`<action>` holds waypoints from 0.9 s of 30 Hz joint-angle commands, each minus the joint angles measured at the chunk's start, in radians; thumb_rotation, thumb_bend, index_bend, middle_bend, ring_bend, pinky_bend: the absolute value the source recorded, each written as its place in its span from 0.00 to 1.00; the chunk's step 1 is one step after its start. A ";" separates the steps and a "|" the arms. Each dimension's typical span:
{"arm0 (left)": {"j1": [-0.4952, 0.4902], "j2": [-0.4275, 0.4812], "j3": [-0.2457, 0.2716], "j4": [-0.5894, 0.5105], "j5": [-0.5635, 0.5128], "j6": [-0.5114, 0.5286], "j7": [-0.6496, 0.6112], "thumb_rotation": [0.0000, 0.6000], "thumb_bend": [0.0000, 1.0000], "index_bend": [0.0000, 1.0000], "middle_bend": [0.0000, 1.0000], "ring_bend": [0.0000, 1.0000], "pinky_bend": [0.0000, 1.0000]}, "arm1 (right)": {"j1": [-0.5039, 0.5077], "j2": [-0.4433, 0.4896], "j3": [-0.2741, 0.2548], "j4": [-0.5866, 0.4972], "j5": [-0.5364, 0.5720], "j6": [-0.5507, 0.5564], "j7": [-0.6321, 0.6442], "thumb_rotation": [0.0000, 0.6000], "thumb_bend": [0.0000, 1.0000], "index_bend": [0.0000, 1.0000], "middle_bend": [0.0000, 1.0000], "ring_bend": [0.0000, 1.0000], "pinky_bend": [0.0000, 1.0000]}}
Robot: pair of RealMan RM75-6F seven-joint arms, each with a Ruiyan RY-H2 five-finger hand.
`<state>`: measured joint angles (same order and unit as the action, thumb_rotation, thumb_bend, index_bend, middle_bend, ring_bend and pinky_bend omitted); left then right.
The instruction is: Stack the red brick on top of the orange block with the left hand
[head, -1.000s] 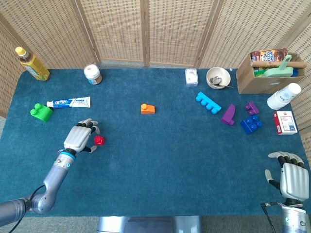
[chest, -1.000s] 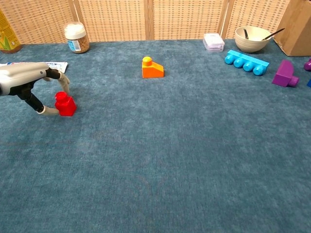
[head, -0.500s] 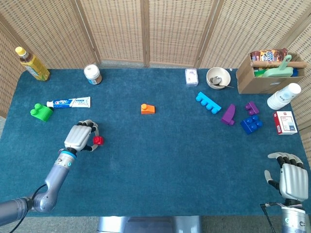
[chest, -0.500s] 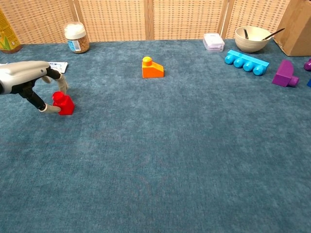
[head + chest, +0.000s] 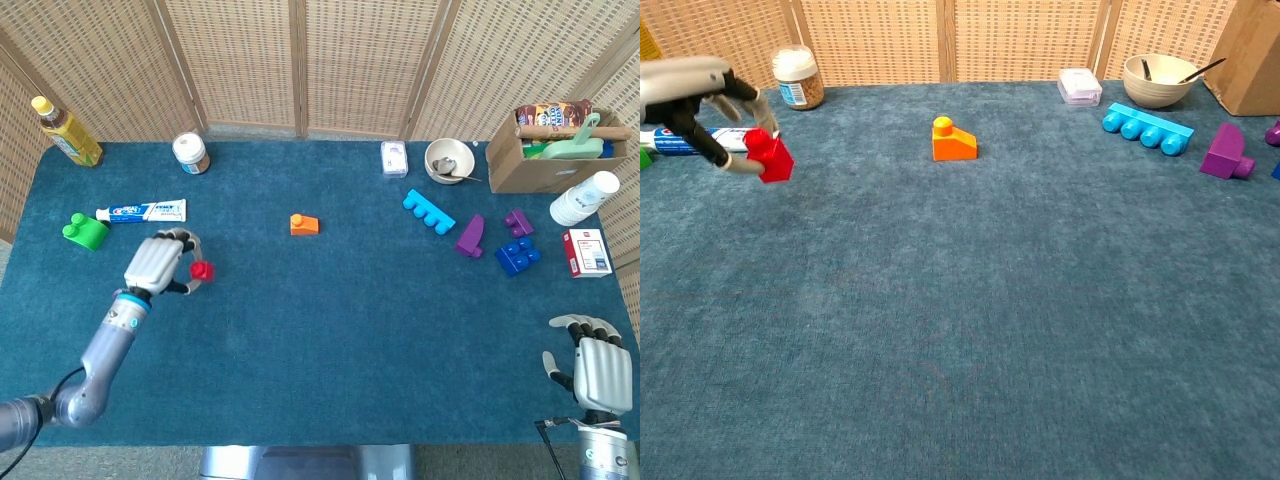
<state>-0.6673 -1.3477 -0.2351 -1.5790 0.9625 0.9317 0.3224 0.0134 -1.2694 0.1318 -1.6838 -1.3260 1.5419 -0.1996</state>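
Red brick point(image 5: 202, 270) in head view: pinched at left hand point(image 5: 158, 264) fingertips, orange block point(image 5: 303, 224) well off to the hand's right and further back. Right hand point(image 5: 599, 370) far, idle, fingers apart. Chest view: brick point(image 5: 770, 157) small, one stud, looks clear of the table point(image 5: 990, 330); block point(image 5: 952, 142) stud-up with sloped side.

Left hand point(image 5: 157, 265) pinching, right hand point(image 5: 600, 372) idle
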 commanded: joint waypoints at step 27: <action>-0.375 -0.199 -0.098 0.349 -0.355 -0.150 0.146 0.95 0.36 0.55 0.31 0.22 0.22 | -0.027 0.009 0.003 0.018 0.011 0.017 0.040 1.00 0.27 0.37 0.36 0.25 0.22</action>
<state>-1.0184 -1.5226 -0.3291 -1.2575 0.6286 0.7904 0.4518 -0.0132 -1.2605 0.1341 -1.6656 -1.3149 1.5590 -0.1593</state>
